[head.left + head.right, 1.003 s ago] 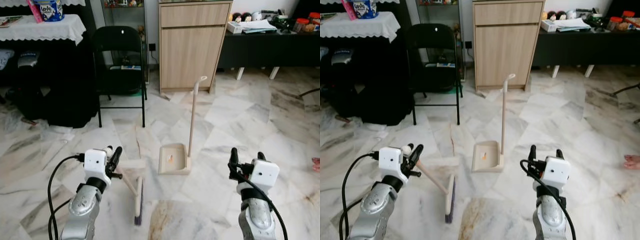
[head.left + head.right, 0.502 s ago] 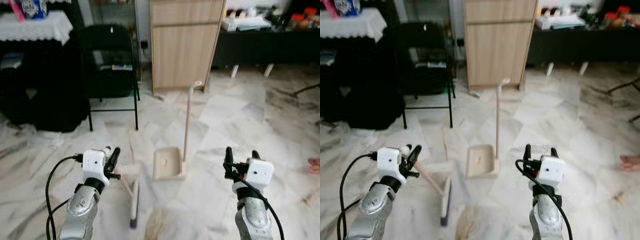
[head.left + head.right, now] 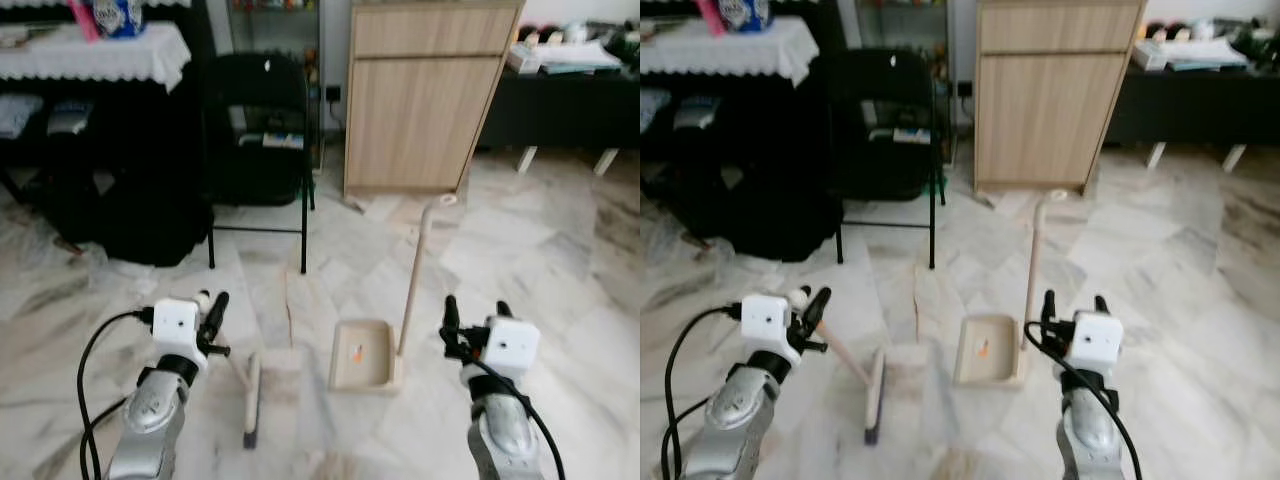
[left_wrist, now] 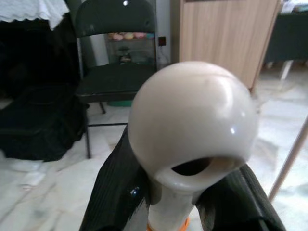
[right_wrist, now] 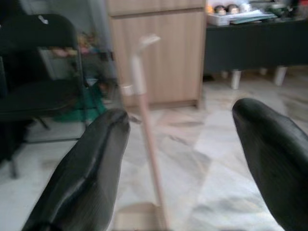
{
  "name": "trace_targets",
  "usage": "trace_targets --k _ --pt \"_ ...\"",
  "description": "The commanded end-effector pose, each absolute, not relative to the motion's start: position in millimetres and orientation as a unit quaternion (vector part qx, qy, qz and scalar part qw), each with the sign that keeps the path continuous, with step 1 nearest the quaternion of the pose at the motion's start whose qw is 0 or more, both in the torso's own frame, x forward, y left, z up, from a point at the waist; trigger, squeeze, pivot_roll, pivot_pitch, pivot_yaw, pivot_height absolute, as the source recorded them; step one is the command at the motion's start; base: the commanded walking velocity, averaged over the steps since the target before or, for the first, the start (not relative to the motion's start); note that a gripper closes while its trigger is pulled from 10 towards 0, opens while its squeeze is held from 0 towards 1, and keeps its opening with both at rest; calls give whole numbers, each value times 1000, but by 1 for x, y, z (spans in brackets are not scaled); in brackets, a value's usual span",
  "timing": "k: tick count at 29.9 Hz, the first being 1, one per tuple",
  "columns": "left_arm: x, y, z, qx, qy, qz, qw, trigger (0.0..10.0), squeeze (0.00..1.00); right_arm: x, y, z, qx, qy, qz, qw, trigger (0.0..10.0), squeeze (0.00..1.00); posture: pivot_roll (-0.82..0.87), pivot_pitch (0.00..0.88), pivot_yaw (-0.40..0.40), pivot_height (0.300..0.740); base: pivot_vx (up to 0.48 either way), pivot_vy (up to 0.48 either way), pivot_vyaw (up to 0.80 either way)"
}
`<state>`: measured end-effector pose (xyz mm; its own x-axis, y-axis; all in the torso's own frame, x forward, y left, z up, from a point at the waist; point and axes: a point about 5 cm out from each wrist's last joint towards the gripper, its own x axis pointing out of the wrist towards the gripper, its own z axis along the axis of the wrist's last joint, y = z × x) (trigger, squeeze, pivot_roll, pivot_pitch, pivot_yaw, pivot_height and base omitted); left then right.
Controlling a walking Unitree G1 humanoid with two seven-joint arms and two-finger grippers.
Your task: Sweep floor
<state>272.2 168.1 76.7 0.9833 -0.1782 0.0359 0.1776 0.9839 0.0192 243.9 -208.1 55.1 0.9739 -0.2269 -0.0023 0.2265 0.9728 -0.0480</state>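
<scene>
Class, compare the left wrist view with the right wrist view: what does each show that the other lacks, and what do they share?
Left wrist view: the broom handle's rounded, looped end, gripped between the left gripper's fingers, with a dark draped table at the side.

Right wrist view: the right gripper open around nothing, the dustpan's upright handle ahead of it, and a dark bench holding clutter.

Both: the black folding chair, the wooden cabinet and the marble floor.
</scene>
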Motion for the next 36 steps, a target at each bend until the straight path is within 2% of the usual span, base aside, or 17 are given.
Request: trace_targets --k 1,24,34,36 --pt "274 172 86 15 -41 -92 995 10000 0 248 -199 60 -10 -8 -107 994 10000 0 -46 0 24 740 304 0 0" --pt "273 171 85 14 -39 -94 995 10000 0 247 -202 59 8 -1 -120 993 10000 0 -47 0 24 740 294 0 0" --pt "272 172 83 13 -37 -92 995 10000 0 247 -203 59 8 -3 -122 992 10000 0 -47 0 24 740 77 0 -750" --pt "272 172 83 13 -37 -91 995 10000 0 247 -203 61 3 -8 -119 993 10000 0 -47 0 24 740 0 0 0"
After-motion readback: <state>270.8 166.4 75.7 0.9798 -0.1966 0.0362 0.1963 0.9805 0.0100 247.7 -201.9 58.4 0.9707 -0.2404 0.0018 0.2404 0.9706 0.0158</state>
